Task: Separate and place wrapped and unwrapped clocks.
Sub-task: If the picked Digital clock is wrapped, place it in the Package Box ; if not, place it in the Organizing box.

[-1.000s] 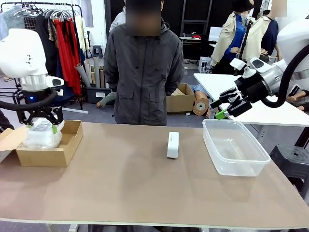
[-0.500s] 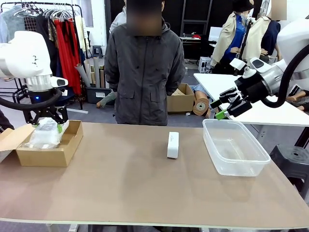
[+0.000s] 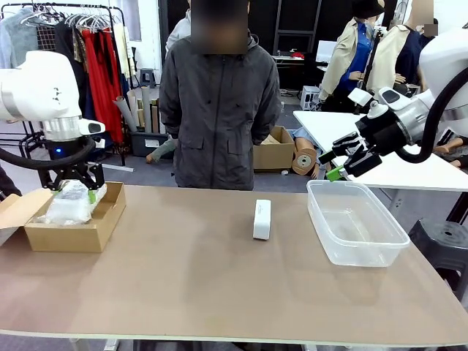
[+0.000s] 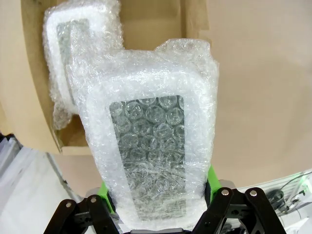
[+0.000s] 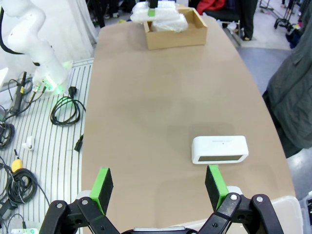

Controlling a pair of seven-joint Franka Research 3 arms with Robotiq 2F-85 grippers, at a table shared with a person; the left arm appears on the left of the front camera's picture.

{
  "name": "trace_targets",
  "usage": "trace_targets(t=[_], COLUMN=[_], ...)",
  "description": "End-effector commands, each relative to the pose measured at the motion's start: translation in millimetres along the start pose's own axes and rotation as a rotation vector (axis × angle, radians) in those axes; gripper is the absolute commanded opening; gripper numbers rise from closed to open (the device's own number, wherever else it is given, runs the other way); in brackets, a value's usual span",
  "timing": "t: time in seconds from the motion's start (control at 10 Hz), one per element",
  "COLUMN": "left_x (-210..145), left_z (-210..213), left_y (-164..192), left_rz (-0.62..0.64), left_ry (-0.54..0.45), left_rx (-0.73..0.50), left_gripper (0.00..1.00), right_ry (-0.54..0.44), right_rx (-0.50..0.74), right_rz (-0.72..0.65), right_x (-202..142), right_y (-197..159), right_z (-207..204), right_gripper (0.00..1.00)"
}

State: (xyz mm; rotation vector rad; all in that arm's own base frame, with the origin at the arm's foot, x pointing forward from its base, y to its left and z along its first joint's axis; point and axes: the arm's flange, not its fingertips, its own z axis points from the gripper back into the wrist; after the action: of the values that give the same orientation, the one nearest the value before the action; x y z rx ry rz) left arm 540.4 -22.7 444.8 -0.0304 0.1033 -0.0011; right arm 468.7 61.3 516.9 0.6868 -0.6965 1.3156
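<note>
Wrapped clock (image 4: 66, 68) at far left of desk (image 3: 205, 292), lying inside cardboard box (image 3: 80, 235). Clear tub (image 3: 356, 223) at right side of desk. Left hand (image 3: 72, 194) just over box, jaws closed on second wrapped clock (image 4: 151, 146), green pads pressing its two sides. Unwrapped clock (image 3: 262, 219) stands on edge at desk middle, well apart from box and tub. Right hand (image 3: 336, 165) above far rim of tub, jaws wide apart, holds nothing.
</note>
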Motion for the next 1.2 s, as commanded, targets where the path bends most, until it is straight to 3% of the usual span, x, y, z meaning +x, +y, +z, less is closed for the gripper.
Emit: trace_targets(t=[0.0, 0.5, 1.1], left_x=[16.8, 31.4, 60.1], left_z=[3.4, -11.2, -33.1], left_y=[7.7, 10.9, 19.4], left_rz=[-0.054, -0.066, -0.163], left_ry=[0.003, 0.009, -0.052], left_rx=[-0.001, -0.003, -0.016], left_gripper=[0.00, 0.00, 0.00], right_ry=[-0.001, -0.001, -0.001], right_rx=[0.001, 0.001, 0.001], right_rz=[0.004, 0.004, 0.004], right_x=[0.3, 0.3, 0.3], right_y=[1.3, 1.3, 1.3], right_z=[-0.2, -0.2, -0.2], right_gripper=[1.00, 1.00, 1.00])
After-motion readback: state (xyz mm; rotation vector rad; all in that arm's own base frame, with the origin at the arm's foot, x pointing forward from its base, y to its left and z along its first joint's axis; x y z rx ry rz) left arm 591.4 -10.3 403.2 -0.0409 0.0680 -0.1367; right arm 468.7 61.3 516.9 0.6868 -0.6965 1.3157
